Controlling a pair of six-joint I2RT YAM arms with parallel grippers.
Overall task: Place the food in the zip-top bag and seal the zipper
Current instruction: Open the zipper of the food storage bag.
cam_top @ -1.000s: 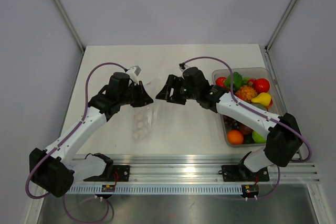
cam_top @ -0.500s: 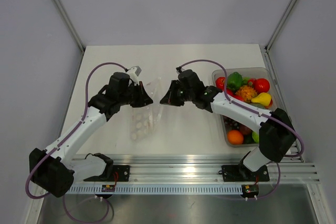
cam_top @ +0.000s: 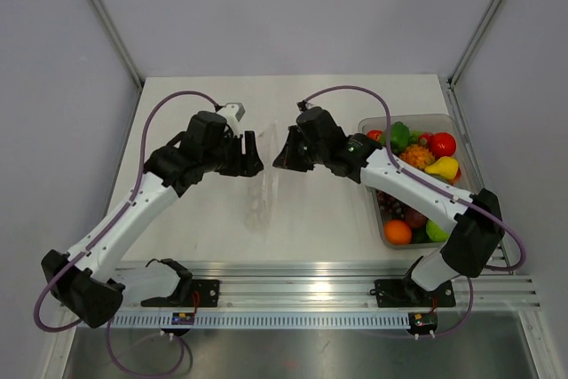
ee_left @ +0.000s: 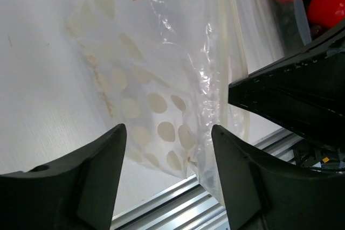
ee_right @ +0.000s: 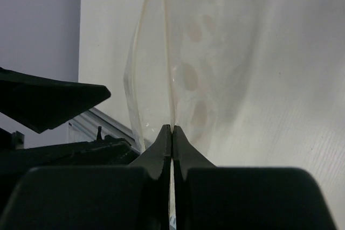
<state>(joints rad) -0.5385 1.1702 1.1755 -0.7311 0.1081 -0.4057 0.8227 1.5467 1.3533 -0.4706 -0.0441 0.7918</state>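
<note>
Plainly, we saw a white table (cam_top: pixel 355 95) boxed in by pale grey walls (cam_top: pixel 293 6), with a ribbed aluminium rail (cam_top: pixel 311 283) along its near edge. Mid-table, the right gripper (ee_right: pixel 171 133) was pinched tight on one edge of the zip-top bag (cam_top: pixel 258 188). The left gripper (ee_left: pixel 168 130) stood spread wide just beside it, the dotted film between its fingers but, as far as we could tell, not touched. The food (cam_top: pixel 442 144) lay heaped in a clear tray (cam_top: pixel 417 117) at the table's right side, apart from the bag.
</note>
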